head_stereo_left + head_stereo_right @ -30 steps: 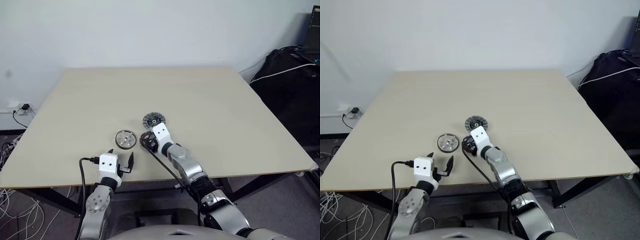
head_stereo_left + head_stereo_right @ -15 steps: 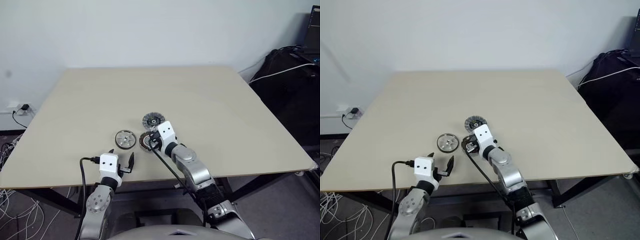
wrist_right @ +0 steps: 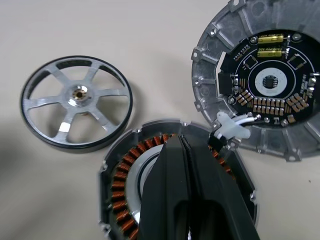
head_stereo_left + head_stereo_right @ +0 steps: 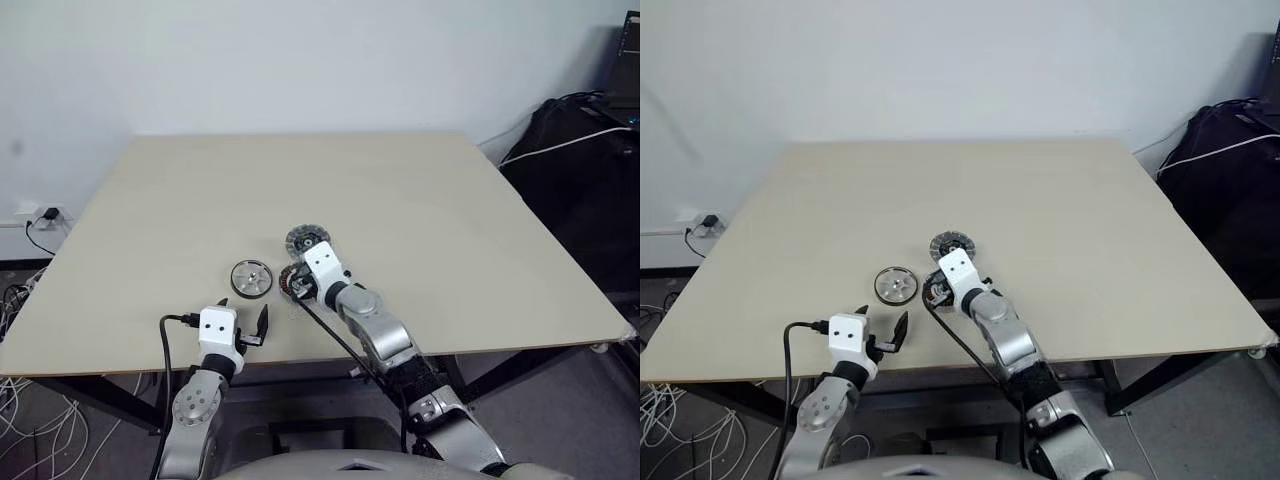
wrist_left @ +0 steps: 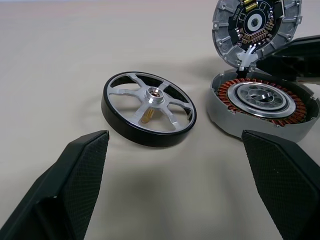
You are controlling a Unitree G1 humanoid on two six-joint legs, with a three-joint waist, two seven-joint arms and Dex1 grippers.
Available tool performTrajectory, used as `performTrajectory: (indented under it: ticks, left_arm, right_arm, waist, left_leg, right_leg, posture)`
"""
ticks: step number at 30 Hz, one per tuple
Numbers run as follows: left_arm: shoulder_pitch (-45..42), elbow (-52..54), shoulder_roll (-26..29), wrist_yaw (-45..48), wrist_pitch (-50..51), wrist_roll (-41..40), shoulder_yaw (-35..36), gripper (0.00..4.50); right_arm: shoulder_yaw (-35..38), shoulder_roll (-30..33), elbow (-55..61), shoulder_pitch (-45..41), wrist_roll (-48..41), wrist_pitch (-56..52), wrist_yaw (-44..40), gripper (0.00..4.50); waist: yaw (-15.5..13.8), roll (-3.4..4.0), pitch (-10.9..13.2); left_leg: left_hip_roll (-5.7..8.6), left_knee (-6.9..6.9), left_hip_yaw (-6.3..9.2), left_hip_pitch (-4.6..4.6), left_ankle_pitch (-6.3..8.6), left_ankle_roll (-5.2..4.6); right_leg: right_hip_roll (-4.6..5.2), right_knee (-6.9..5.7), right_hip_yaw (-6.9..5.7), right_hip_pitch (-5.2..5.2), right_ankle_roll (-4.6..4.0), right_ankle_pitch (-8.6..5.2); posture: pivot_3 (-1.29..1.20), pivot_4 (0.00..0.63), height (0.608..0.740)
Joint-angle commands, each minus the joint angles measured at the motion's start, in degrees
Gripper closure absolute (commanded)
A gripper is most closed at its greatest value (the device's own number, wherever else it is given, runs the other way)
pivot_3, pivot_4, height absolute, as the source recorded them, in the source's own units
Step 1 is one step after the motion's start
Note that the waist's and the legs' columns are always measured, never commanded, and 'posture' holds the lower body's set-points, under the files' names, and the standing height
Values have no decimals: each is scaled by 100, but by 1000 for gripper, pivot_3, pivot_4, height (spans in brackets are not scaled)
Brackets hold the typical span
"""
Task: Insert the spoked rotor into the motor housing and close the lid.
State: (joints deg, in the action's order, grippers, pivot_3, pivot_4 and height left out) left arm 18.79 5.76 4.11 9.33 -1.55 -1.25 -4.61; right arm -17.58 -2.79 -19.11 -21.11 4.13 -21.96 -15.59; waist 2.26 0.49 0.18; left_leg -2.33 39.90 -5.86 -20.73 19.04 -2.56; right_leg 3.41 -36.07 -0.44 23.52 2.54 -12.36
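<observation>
tabletop (image 4: pixel 420 210) carries all three parts. right pincer (image 3: pixel 182 150) is pinched fully together, empty, over the motor housing (image 3: pixel 125 185), copper windings showing. lid (image 3: pixel 260 85) lies just beyond its tips, touching the housing, circuit board up; markings too small to read. spoked rotor (image 5: pixel 149 107) sits ahead of the left pincer (image 4: pixel 243 322), spread wide, holding nothing.

Tiny pale print on the dark circuit board inside the lid (image 3: pixel 267 82), just beside the brass capacitors, too small to read, no other legible text
</observation>
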Motion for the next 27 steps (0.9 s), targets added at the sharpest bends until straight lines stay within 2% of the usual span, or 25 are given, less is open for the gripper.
performTrajectory:
  ticks: [1,12,27]
  left_arm:
    - [-47,275,-28,3,-60,-61,-13,0]
    - [-21,213,-73,0,-117,-74,-13,0]
    - [-56,75,-89,-4,-194,-74,23,0]
  right_arm:
    - [87,-74,-157,-263,22,37,83,4459]
    - [80,-82,-599,-577,12,-190,12,4459]
    - [-125,235,645,91,47,-973,-254,4459]
  waist:
    - [0,0,0]
    - [9,0,0]
    - [0,0,0]
  left_leg:
    - [0,0,0,0,-1,2]
    - [0,0,0,-1,-1,1]
    - [-1,0,2,-2,8,-13]
  right_leg:
    - [0,0,0,0,0,0]
    - [0,0,0,0,0,0]
    - [0,0,0,1,0,0]
  posture:
    - [0,0,740]
    - [0,0,740]
    - [0,0,740]
